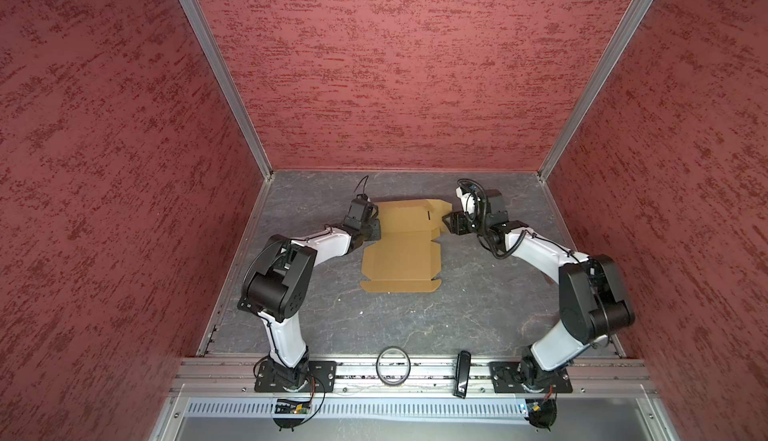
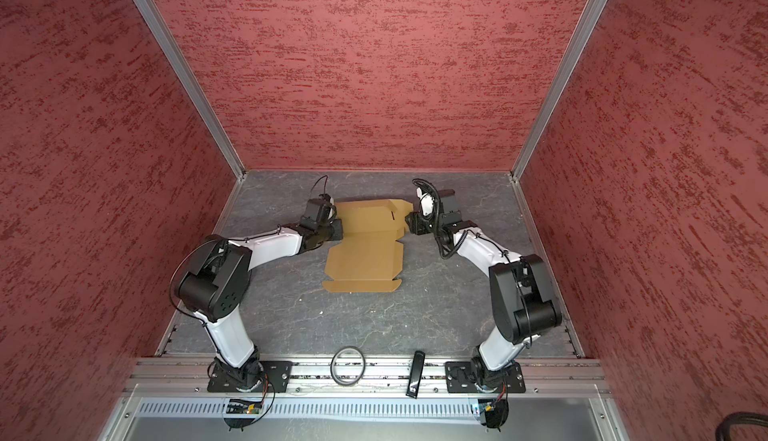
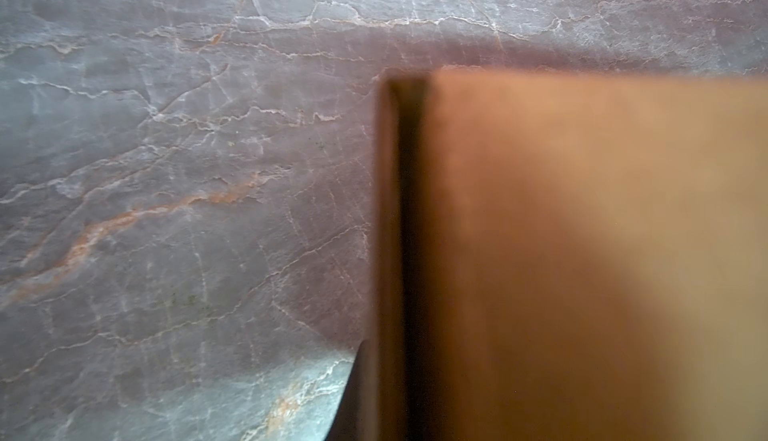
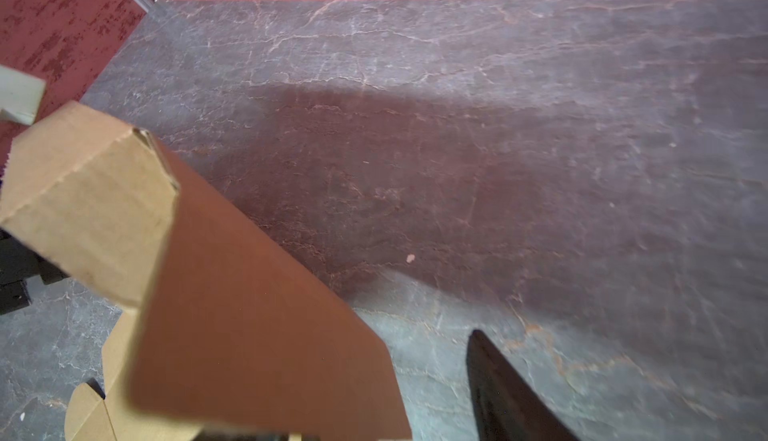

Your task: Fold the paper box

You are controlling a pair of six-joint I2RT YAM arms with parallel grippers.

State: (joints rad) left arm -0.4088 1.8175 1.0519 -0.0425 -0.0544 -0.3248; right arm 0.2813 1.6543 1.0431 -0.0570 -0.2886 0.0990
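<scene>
One paper box [image 1: 399,260], one grey table [image 1: 415,318], left arm [image 1: 332,243] and right arm [image 1: 540,252] flanking the paper box, two in all, one black ring [image 1: 392,383], one black bar [image 1: 462,374], both well in front of it, three red walls [image 1: 395,65].

No word, label, brand, number or sign can be read in any of the views: the paper box [image 1: 401,248] shows only plain tan cardboard, and whatever marks sit on the small circuit boards [image 1: 291,409] at the front rail are too small to make out
</scene>
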